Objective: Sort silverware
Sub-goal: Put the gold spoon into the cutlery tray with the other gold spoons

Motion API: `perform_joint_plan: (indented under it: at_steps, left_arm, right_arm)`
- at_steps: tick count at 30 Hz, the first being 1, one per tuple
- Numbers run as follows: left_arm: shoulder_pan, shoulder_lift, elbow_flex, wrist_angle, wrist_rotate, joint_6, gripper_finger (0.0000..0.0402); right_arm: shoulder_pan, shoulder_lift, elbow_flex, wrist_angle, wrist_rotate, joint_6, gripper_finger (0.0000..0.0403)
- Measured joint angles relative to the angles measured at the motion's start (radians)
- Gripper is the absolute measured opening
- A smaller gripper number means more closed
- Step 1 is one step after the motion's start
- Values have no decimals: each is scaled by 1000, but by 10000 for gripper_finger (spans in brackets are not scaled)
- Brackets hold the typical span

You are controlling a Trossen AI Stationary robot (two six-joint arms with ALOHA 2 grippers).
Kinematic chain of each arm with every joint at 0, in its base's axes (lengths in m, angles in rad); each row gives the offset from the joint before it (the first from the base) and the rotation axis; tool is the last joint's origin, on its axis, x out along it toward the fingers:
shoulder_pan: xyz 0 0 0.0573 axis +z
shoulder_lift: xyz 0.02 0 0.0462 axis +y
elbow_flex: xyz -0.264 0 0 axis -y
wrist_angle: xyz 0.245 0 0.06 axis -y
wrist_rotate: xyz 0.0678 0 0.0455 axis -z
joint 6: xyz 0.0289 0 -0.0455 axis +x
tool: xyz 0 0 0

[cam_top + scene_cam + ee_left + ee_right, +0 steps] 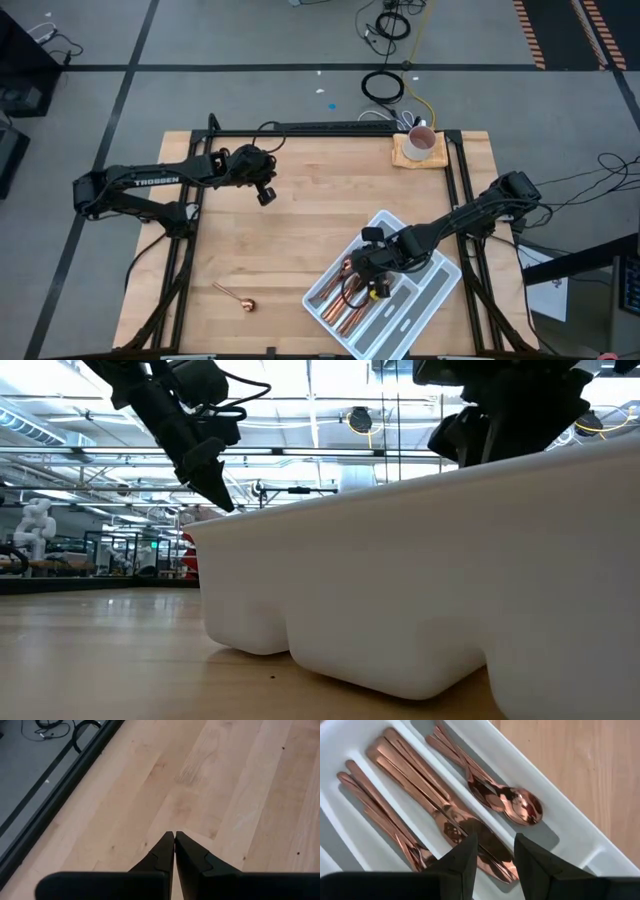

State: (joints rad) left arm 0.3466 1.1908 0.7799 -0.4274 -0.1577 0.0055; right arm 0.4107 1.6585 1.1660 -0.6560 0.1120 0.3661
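Gripper (492,851) open above trayed silverware (445,815)

Bare wooden surface (300,220) spans the middle, open to passage. Obstacles: the divided tray (425,300) at the near right, its raised walls enclosing silverware (445,815); a lone spoon (236,297) at near left; a cup on a coaster (420,145) at the far right corner.

- A grey floor (250,40), crossed by dark tape lines, is being seen around the wooden table (300,200).
- Coiled cables (383,86) are being left lying there.
- Ceiling lights (360,420) are being reflected overhead.
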Motion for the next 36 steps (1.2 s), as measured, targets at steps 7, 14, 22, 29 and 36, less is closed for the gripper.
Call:
perform_joint_plan:
  at_steps: [7,14,22,29,36]
  left_arm:
    - [0,0,0,1,32,0,24]
    - [-44,-7,0,-10,364,-58,24]
    - [-365,-15,0,-5,525,-89,24]
    - [-662,-15,0,-10,488,-224,24]
    - [-853,-4,0,11,424,-339,24]
  right_arm:
    - [0,0,0,-29,-2,-11,147]
    - [3,0,0,-31,-3,-19,179]
    - [3,0,0,-84,46,-12,183]
    - [3,0,0,-105,45,-16,183]
    - [3,0,0,-105,86,-30,183]
